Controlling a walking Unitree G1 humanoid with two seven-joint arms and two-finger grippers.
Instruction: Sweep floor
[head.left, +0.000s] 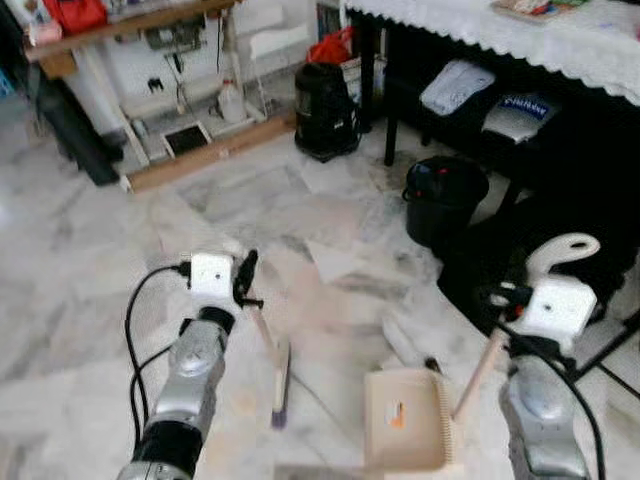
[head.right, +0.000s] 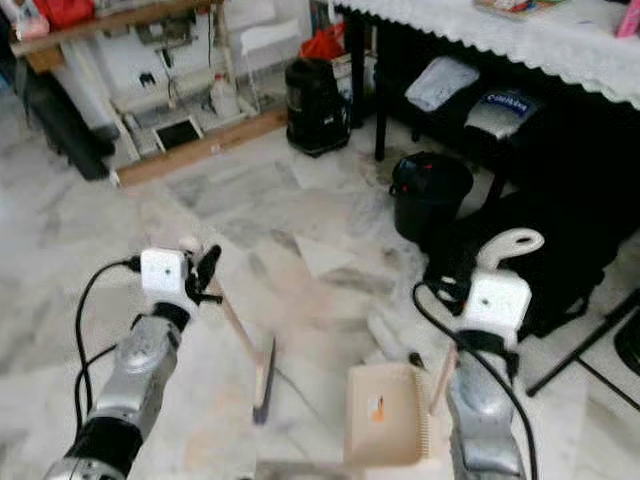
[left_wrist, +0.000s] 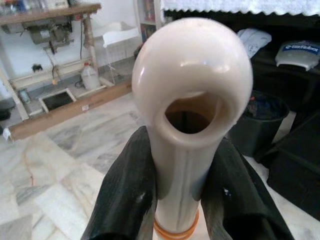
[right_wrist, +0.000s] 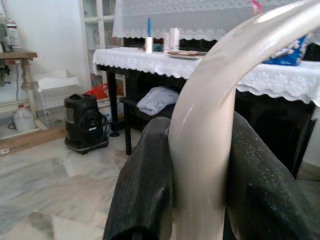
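Looking down from the head, the left gripper (head.left: 243, 282) pinched the broom (head.left: 281, 385), its head resting on the marble floor (head.left: 90, 300) beside the dustpan (head.left: 405, 420), which the right gripper (head.left: 497, 297) held. In the left wrist view, black fingers (left_wrist: 125, 190) clamped the broom's handle. In the right wrist view, fingers (right_wrist: 145, 185) squeezed the dustpan's curved handle.

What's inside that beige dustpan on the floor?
The dustpan, held by the right gripper, shows one small orange scrap on its tray. Nothing else can be made out; the blur could hide fine dust. The broom in the left gripper stands beside it.
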